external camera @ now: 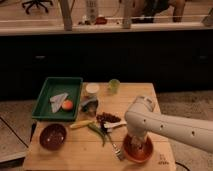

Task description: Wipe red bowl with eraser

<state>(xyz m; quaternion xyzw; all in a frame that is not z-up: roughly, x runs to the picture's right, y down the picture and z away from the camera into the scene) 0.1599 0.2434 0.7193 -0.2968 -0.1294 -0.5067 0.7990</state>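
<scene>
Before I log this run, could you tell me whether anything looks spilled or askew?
Nothing stands out. The gripper is above the shallow orange-red bowl, which sits level at the wooden table's front edge; the dark maroon bowl is upright.

Wooden surface (75,156), green tray (60,80) back left holding an orange ball (67,104), dark maroon bowl (53,136) front left, pale green cup (114,85) at back, fork (114,145) near centre, my gripper (137,143) low at front right
</scene>
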